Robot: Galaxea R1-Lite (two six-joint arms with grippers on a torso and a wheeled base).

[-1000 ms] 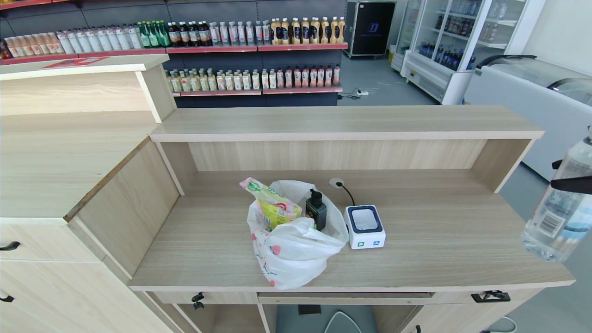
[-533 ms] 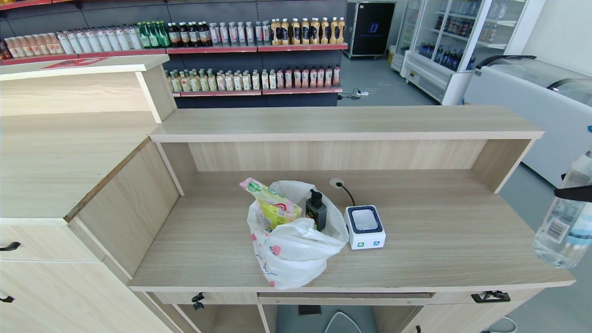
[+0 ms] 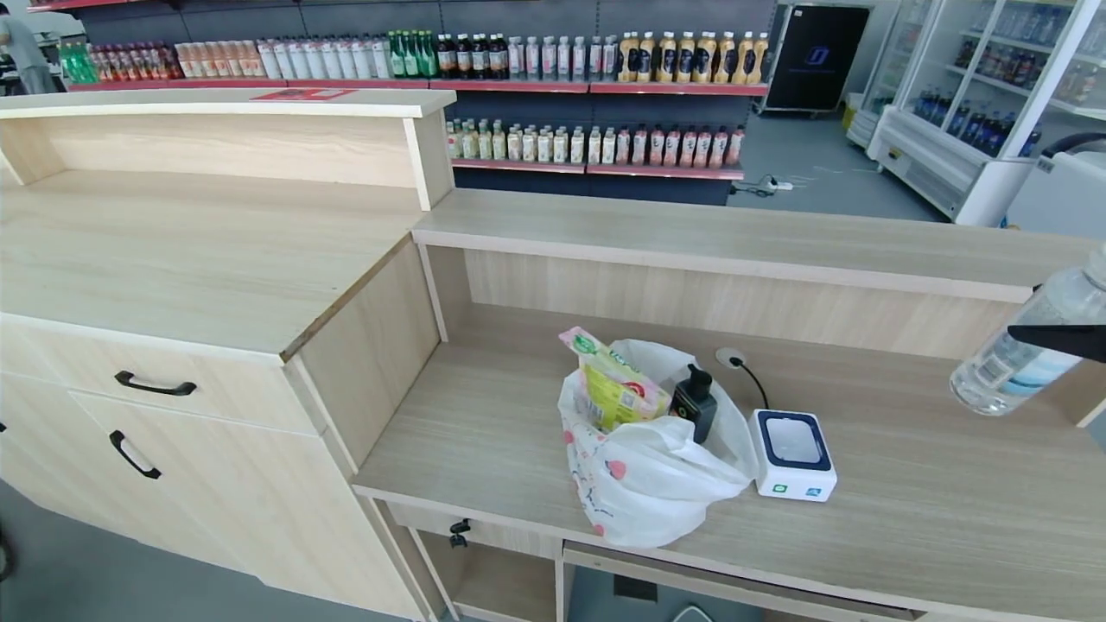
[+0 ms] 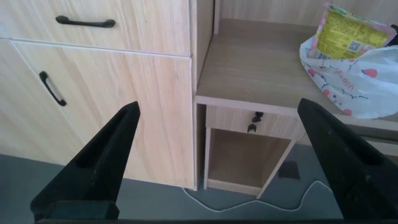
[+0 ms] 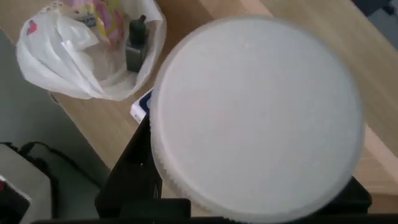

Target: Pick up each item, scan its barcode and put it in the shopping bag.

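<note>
**Head view.** A clear water bottle (image 3: 1001,373) hangs at the right edge of the frame. It is tilted, neck toward the upper right, and is above and clear of the tabletop (image 3: 933,518). The right hand (image 3: 1050,339) is clamped across its upper body, and one dark finger crosses the label zone. At lower centre stands the white shopping bag (image 3: 648,484), mouth open, holding a yellow-green snack packet (image 3: 613,386) and a black pump bottle (image 3: 696,406). Just right of the bag, and apart from the held bottle, sits the scanner (image 3: 792,442) with its window facing up.

**Right wrist view.** The bottle's round white end (image 5: 255,118) lies close to the lens, with the bag (image 5: 81,65) and a corner of the scanner (image 5: 142,107) beyond.

**Left wrist view.** The left hand (image 4: 217,107) has its fingers spread wide and is empty. It is well above table height, facing the cabinet front, with the bag (image 4: 354,74) farther off.

**Handling.** The bottle looks full, so probably moderately heavy. Its wall is smooth, thin plastic that is likely to dent under pressure and slip if gripped loosely. A firm hold across the mid-body suits it, leaving the printed label free to face the scanner window. The barcode itself is too small to make out. Scanning appears to be the step in hand, with bagging not yet done.
</note>
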